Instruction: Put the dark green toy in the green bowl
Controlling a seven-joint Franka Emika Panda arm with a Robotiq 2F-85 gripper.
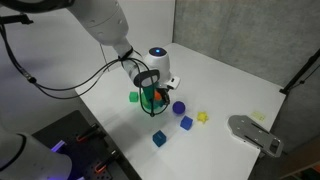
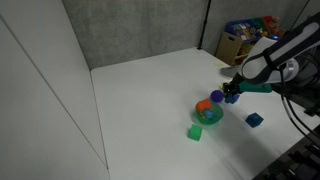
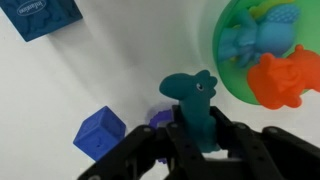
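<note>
Writing: the lettered blue cube [image 3: 40, 18] at the top left of the wrist view carries raised lettering on its upper face, which reads "Infantino". No other marks can be read.

Containers: the green bowl [image 3: 224, 70] stands on the white table [image 1: 230, 80]. It holds a pale blue figure [image 3: 250, 40] and an orange figure [image 3: 285, 80], lying side by side.

Task item: the dark green toy [image 3: 190, 95], an animal-like shape, is clamped upright between the two fingers of the gripper [image 3: 197, 145]. It is just outside the bowl's rim, not inside. It does not touch the table.

Near the toy: a plain blue cube [image 3: 100, 135] and a purple piece [image 3: 157, 118], partly hidden behind it.

Wrist view only: the grip and the bowl's contents in detail.

Exterior views only: a light green cube [image 2: 195, 132] just beside the bowl [image 2: 210, 116], a yellow piece [image 1: 203, 117], a grey object [image 1: 255, 135] near the table edge, and a box of colourful items [image 2: 245, 42] beyond the table.
</note>
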